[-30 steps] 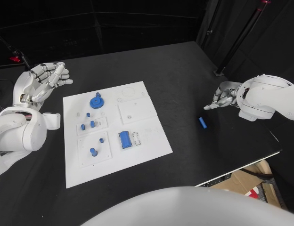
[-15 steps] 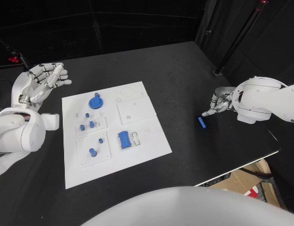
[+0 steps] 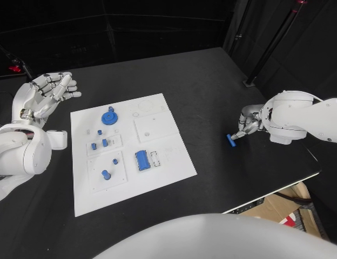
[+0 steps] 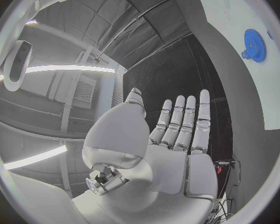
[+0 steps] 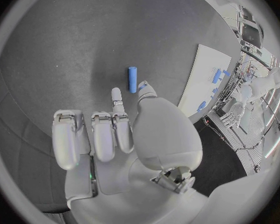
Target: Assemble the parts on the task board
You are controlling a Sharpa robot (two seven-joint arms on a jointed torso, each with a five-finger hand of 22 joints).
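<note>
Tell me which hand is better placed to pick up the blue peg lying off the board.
The right hand: its fingertips reach down right beside the peg on the table. The left hand is raised and open, off the board's left side.

My two arms are glossy white shells, bulbous at the joints. The left hand point(image 3: 48, 91) and right hand point(image 3: 246, 123) are silver metal with segmented fingers; in the wrist views, smooth pale plates cover the palms above small exposed metal fittings.
</note>
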